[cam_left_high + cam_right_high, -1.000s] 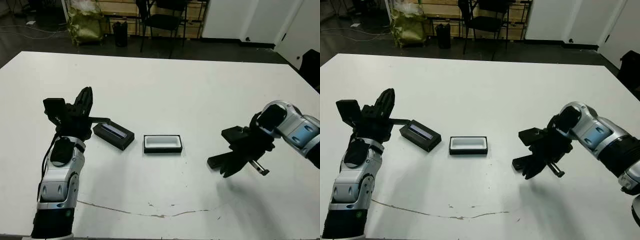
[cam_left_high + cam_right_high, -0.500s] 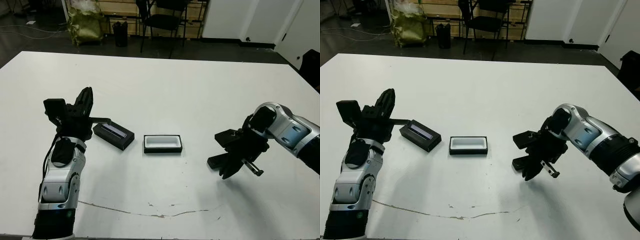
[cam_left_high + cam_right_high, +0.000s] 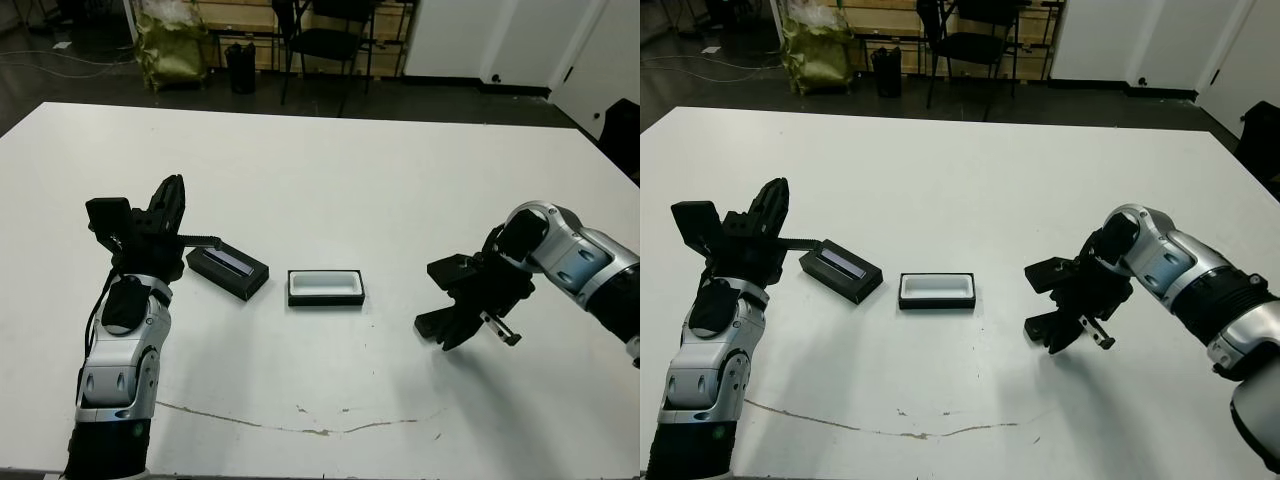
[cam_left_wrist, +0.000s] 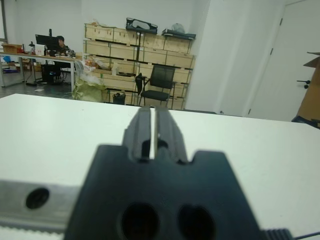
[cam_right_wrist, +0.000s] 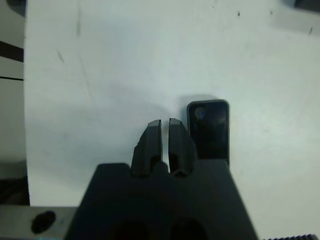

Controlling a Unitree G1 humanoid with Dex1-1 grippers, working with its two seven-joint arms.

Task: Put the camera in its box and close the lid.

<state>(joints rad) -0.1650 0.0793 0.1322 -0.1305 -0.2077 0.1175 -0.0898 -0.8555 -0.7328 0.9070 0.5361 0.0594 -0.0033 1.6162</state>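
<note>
step: reaching for the camera (image 5: 209, 131); it lies on the table (image 3: 330, 180), not yet gripped and not yet in the box (image 3: 325, 287).
right gripper (image 5: 165, 131): hangs low over the table right of the box, fingers pressed together with only a hairline gap, pinching nothing; the camera sits just beside them, not between them.
left gripper (image 4: 153, 125): raised at the left, beside the lid (image 3: 228, 271), fingers all but together, empty.
next move: in my judgement the right fingers must spread, shift sideways over the camera's narrow width, come down and close on it; then carry it left to the box. the lid comes after.
camera: flat black bar with rounded corners, a small round mark near one end, lying flat; in the head views it is mostly hidden under the right gripper.
box: open, white lining up, near table centre, empty, well apart from the camera.
lid: black with a bluish-grey strip, lying angled just left of the box, apart from it.
risk: a thin flat bar may slide away if the fingers land off-centre.
</note>
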